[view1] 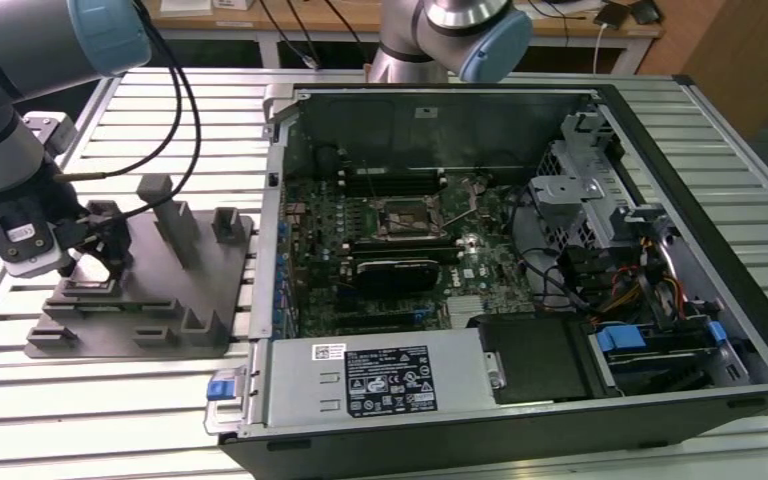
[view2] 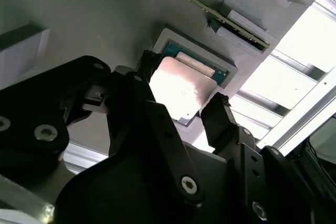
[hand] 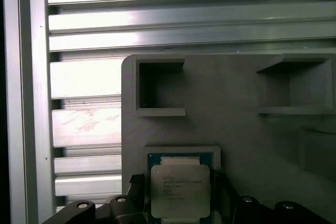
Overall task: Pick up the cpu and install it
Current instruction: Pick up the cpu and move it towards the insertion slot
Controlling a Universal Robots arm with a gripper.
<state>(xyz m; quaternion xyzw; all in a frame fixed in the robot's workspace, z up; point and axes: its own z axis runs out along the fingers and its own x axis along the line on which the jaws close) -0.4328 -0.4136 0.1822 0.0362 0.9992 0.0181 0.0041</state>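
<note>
The cpu [view2: 181, 85] is lying shiny side up in a shallow pocket of the grey tray [hand: 236, 129]. The gripper [view2: 185, 83] is straddling it, with the fingers [view2: 220, 114] standing apart and close to its edges. If one finger is meeting the chip first, I think it is risking to tilt, jam against the pocket wall, or slip.

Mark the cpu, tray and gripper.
cpu [hand: 180, 190]: first wrist view, middle of its silver top.
tray [hand: 223, 90]: first wrist view, bare face between two pockets.
gripper [view2: 184, 81]: second wrist view, midway between its fingertips.
</note>
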